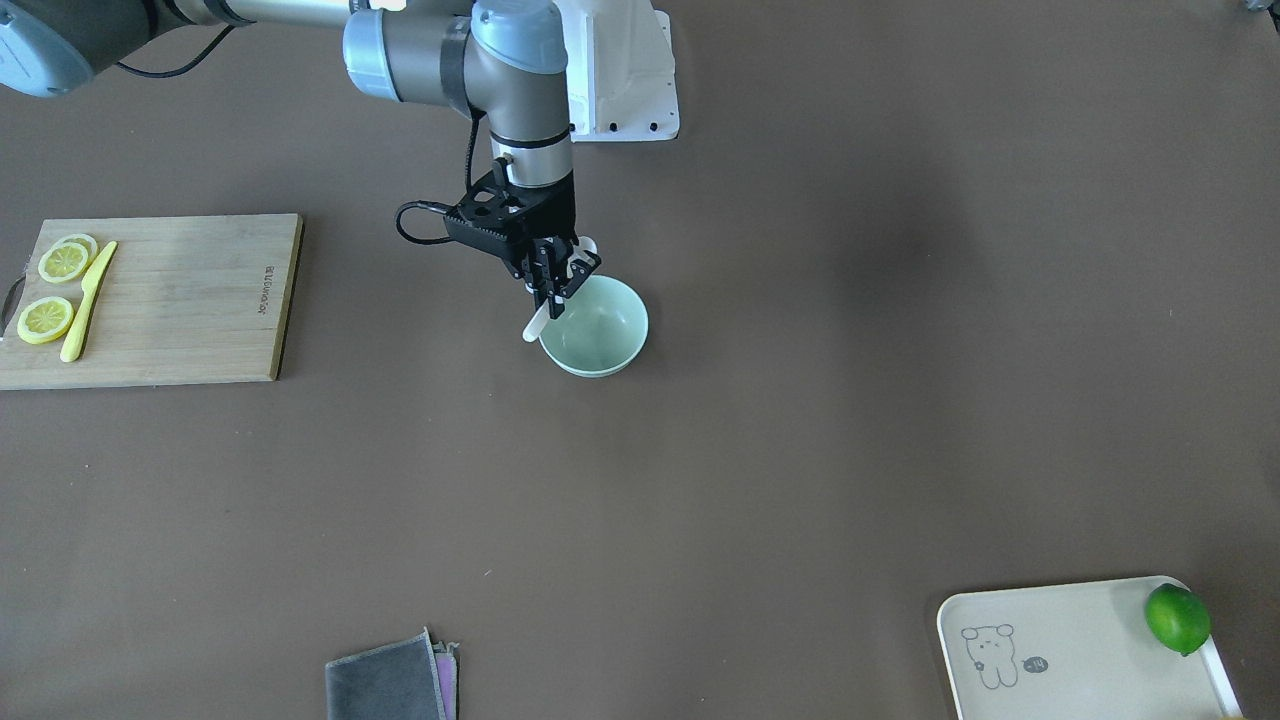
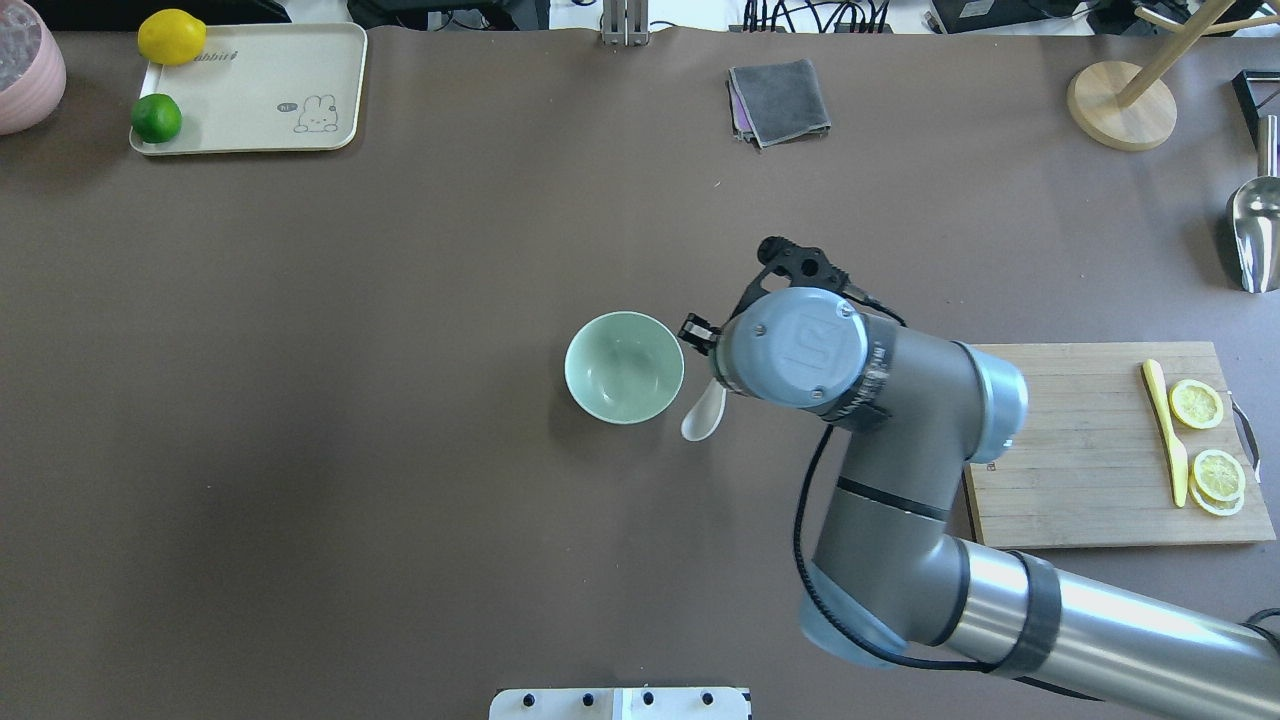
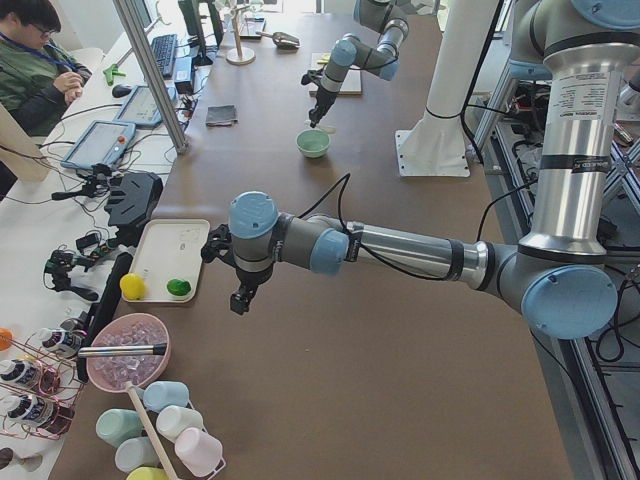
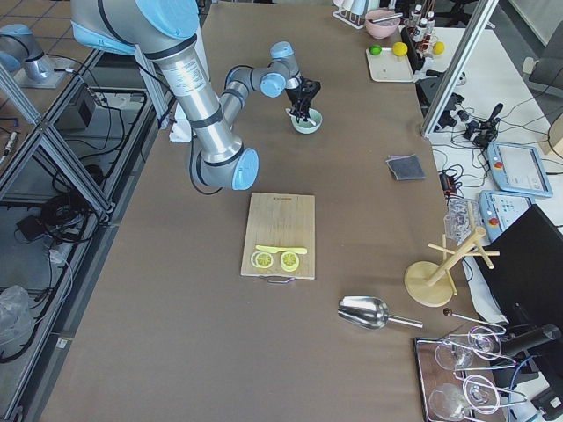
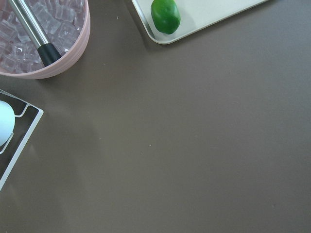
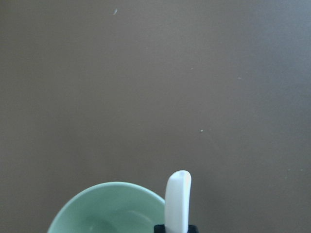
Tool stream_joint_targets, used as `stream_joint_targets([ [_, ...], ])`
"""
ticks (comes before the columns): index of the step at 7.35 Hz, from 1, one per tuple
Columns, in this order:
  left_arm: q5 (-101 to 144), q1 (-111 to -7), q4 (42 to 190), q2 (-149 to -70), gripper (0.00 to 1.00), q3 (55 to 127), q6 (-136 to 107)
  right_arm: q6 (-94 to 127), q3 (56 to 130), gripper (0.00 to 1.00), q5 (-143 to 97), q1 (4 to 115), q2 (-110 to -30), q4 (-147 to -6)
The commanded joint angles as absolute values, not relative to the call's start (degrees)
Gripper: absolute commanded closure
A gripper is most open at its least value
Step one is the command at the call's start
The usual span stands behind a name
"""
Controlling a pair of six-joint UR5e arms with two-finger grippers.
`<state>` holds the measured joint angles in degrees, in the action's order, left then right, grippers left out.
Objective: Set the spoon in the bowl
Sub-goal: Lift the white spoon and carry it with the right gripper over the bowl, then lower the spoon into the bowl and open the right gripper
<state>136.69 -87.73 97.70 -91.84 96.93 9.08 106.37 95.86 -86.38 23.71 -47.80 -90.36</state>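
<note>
The pale mint-green bowl [image 1: 598,330] stands upright mid-table; it also shows in the overhead view [image 2: 624,367]. My right gripper [image 1: 560,278] is shut on the white spoon [image 1: 534,327], holding it tilted at the bowl's rim on the robot's right side. In the overhead view the spoon's scoop [image 2: 703,414] sticks out beside the bowl, the gripper mostly hidden under the wrist. The right wrist view shows the spoon's handle [image 6: 178,198] next to the bowl's rim [image 6: 104,194]. My left gripper [image 3: 240,298] hangs over bare table near the tray; I cannot tell whether it is open or shut.
A wooden cutting board [image 1: 180,300] carries lemon slices [image 1: 46,318] and a yellow knife [image 1: 88,300]. A cream tray [image 2: 260,90] holds a lime [image 2: 156,118] and a lemon [image 2: 171,36]. A grey cloth [image 2: 780,100] lies at the far edge. A pink ice bowl [image 5: 43,43] stands nearby.
</note>
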Motion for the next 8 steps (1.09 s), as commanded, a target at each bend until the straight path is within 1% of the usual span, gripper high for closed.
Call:
stream_joint_targets([
  [1, 136.76, -87.71, 97.73, -91.14, 0.02, 97.21, 9.05, 107.14, 93.78, 1.00, -85.08, 23.55, -45.62, -90.62],
  [2, 136.76, -87.71, 97.73, -91.14, 0.02, 97.21, 9.05, 106.79, 93.78, 0.81, -84.90, 23.47, -45.62, -90.44],
  [3, 136.76, -87.71, 97.73, -91.14, 0.02, 97.12, 9.05, 105.13, 93.78, 0.01, -84.12, 23.47, -45.09, -90.44],
  [8, 136.76, -87.71, 97.73, -91.14, 0.02, 97.03, 9.05, 102.06, 94.22, 0.00, -84.20, 23.99, -44.91, -90.53],
])
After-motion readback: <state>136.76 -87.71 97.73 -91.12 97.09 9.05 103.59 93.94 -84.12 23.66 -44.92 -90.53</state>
